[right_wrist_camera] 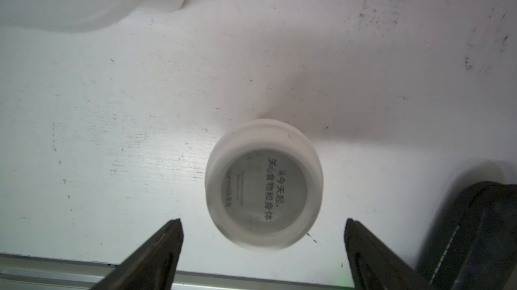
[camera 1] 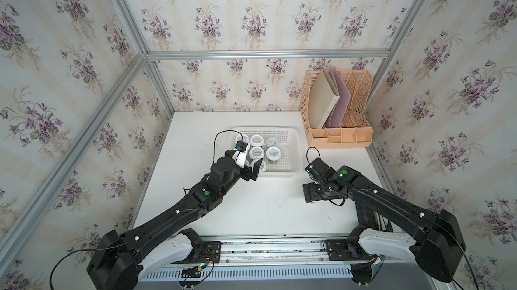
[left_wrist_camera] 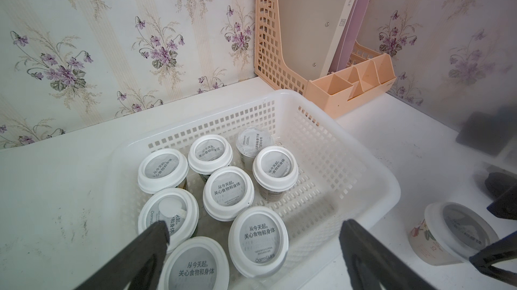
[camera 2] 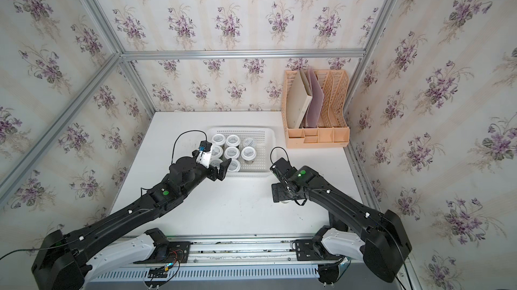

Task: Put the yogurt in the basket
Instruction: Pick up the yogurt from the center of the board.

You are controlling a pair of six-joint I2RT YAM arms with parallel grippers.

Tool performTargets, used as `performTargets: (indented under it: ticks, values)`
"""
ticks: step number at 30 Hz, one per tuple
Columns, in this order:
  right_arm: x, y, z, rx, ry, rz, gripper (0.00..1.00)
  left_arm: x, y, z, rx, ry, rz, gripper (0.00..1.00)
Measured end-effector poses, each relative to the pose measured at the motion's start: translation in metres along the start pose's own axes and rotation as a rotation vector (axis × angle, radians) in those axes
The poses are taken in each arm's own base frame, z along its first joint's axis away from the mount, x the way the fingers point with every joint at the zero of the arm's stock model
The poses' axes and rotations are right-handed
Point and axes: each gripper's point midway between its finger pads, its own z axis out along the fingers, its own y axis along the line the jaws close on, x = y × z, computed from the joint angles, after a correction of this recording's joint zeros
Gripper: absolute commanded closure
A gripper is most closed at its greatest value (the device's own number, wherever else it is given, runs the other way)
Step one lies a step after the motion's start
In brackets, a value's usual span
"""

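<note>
The white perforated basket [camera 1: 297, 145] [camera 2: 269, 145] [left_wrist_camera: 363, 162] holds several yogurt cups [camera 1: 273, 153] [camera 2: 248, 153] [left_wrist_camera: 275, 168] with white rims and grey printed tops. My left gripper [camera 1: 251, 172] [camera 2: 220, 171] [left_wrist_camera: 256, 225] hovers open over the basket's near left corner, above the cups, holding nothing. One more yogurt [right_wrist_camera: 264, 185] [left_wrist_camera: 450, 235] stands upright on the table, outside the basket's near right corner [right_wrist_camera: 84, 0]. My right gripper [camera 1: 310, 193] [camera 2: 279, 194] [right_wrist_camera: 263, 223] is open directly above it. Its fingertips [right_wrist_camera: 176, 225] flank the cup's near edge without touching it. Both top views hide this cup almost fully under the gripper.
A peach-orange mesh file rack [camera 1: 335, 134] [camera 2: 316, 134] [left_wrist_camera: 349, 89] with folders stands at the back right, close to the basket. Floral walls close in the table on three sides. The aluminium rail [right_wrist_camera: 56, 269] runs along the front edge.
</note>
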Motion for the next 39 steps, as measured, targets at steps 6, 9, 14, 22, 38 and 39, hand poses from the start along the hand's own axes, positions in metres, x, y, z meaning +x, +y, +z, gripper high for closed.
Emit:
performTargets:
  ticks: [6, 9, 14, 22, 38, 39]
  values:
    - [-0.002, 0.001, 0.003, 0.005, 0.0, -0.006, 0.06, 0.001, 0.0, 0.001, -0.002, 0.004, 0.001, 0.01]
    - [-0.003, 0.001, 0.004, 0.006, 0.001, -0.012, 0.06, 0.001, 0.0, 0.001, -0.002, 0.004, 0.001, 0.01]
    - [-0.005, 0.003, 0.004, 0.0, -0.007, -0.018, 0.08, 0.001, -0.001, 0.002, -0.001, 0.006, 0.003, 0.01]
    - [-0.006, 0.005, 0.006, -0.008, -0.016, -0.018, 0.12, 0.001, -0.001, 0.002, -0.004, 0.006, 0.01, 0.01]
    - [-0.008, 0.028, 0.013, -0.107, -0.01, -0.028, 0.18, 0.001, -0.002, 0.002, -0.005, 0.006, 0.012, 0.01]
    - [-0.009, 0.03, 0.014, -0.112, -0.012, -0.033, 0.18, 0.001, -0.002, 0.002, -0.005, 0.006, 0.012, 0.01]
